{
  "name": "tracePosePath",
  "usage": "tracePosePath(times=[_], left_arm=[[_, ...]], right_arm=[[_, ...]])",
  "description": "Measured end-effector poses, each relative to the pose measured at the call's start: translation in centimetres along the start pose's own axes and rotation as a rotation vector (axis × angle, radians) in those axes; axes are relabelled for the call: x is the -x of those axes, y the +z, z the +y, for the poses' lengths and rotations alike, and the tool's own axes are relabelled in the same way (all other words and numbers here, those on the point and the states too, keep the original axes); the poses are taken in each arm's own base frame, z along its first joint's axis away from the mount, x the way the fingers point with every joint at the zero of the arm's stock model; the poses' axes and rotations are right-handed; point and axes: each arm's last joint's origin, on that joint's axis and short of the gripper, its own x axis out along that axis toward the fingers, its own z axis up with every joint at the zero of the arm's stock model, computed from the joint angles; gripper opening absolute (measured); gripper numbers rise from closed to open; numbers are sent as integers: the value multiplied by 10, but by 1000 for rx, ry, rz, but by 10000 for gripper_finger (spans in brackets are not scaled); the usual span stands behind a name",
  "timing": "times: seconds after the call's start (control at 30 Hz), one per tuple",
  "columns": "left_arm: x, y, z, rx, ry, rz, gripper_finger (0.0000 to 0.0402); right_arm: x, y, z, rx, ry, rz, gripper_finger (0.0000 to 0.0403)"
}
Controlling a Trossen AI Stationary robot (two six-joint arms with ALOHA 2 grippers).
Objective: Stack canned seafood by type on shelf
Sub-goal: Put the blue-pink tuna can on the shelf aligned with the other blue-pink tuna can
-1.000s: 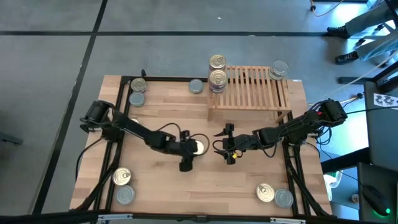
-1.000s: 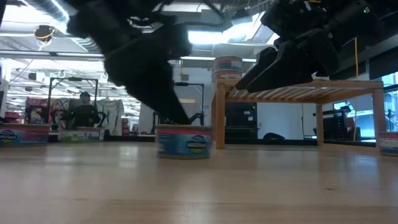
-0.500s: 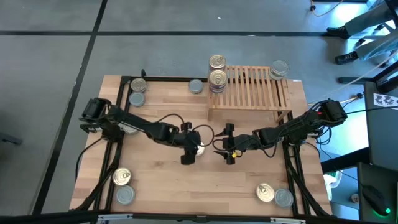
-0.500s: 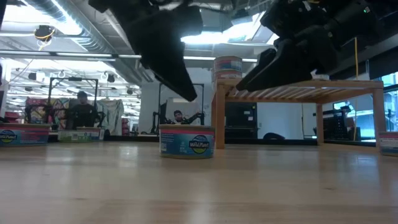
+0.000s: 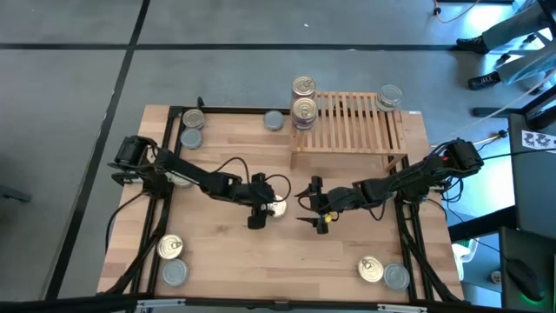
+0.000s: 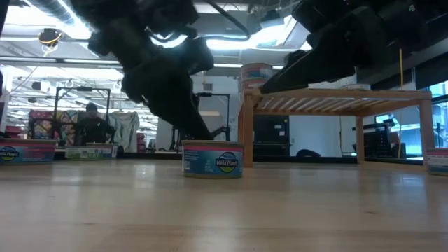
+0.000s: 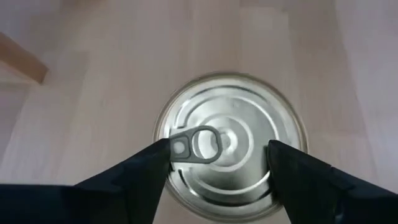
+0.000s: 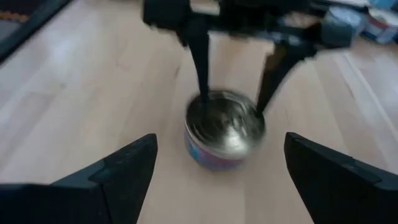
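A flat round can with a silver pull-tab top stands on its base on the wooden table, near the middle. My left gripper comes at it slanting down from the table's left. It is open, with one fingertip at each side of the can's top. My right gripper hovers open just to the can's right, pointing at the can. On the slatted shelf at the far side stand gold-topped cans and a silver-topped can. My left gripper has its two fingertips down at the can's top rim, one on each side, slanting down from the table's left. I cannot tell whether they touch the rim. The can rests on the table.
More cans stand at the far left, by the shelf's left end, at the near left and at the near right. The shelf's legs stand just beyond the can. Cables trail over the table behind both arms.
My left gripper has lifted off the can, risen clear above it, then come back down with its fingertips at the can's top. The can has stayed on the table. My right gripper has tipped its fingers up a little, staying where it was.
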Motion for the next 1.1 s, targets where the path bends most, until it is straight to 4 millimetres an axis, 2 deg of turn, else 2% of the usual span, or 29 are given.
tracePosePath(times=[0.27,0.5,0.67,0.87,1.1], left_arm=[[-5,-29,4,17,-12,-131,260],[-9,-52,18,140,-5,-207,260],[-10,-53,23,196,4,-214,260],[-11,-52,29,263,-18,-228,260],[-12,-51,36,337,-37,-236,259]], right_arm=[[-22,-9,7,64,81,-64,344],[-46,-19,14,235,78,10,344],[-64,-15,25,431,-13,128,344],[-69,-5,25,614,-132,229,344],[-75,-14,25,751,-165,286,344]])
